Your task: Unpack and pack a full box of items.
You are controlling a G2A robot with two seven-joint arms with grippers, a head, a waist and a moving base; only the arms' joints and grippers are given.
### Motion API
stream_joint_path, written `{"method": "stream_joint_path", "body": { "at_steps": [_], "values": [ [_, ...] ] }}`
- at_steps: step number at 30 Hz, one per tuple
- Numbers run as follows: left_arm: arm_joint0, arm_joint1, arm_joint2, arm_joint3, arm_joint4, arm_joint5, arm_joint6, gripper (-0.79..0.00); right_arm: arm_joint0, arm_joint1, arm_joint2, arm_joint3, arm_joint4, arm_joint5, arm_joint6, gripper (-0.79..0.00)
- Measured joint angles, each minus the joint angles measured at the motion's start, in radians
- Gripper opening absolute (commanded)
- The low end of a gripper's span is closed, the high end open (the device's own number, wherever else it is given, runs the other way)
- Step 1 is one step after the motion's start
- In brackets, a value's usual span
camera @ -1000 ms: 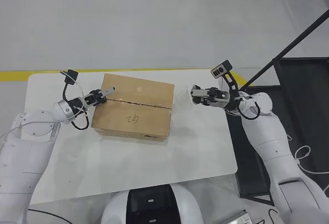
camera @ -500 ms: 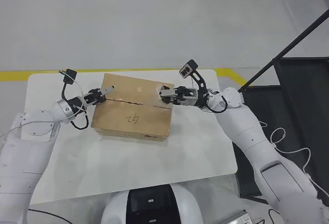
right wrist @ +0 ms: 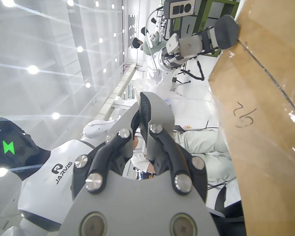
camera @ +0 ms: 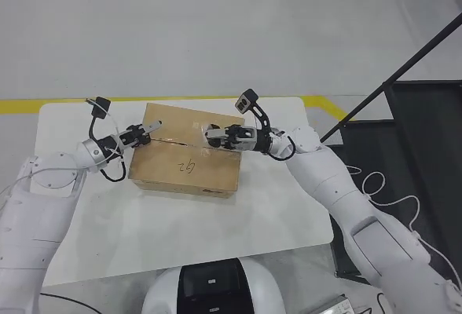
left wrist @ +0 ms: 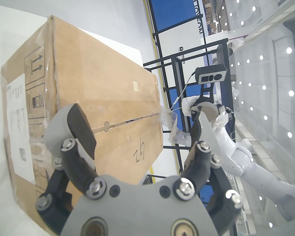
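Over box (camera: 185, 161) top: L gripper (camera: 154, 127) spread, R gripper (camera: 210, 135) pinched.

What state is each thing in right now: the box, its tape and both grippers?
cardboard box: closed, both top flaps down.
left gripper: open, at one end of the top seam.
right gripper: shut, over the box top near the seam's other end.
clear tape: loose and crumpled at the seam's end by the right gripper.
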Motion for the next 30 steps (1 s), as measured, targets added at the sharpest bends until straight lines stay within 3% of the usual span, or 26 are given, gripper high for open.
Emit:
{"method": "stream_joint_path", "body": {
  "at_steps": [15,30],
  "values": [
    [0.004,0.004,-0.013,-0.022,0.01,0.019,-0.003,0.0,0.053,-0.075,-0.077,0.14,-0.102,-0.094,-0.154,-0.785],
    [0.014,0.007,-0.026,-0.03,0.001,0.02,-0.005,0.0,0.046,-0.125,-0.068,0.185,-0.015,-0.162,-0.108,-0.785]
  ]
}}
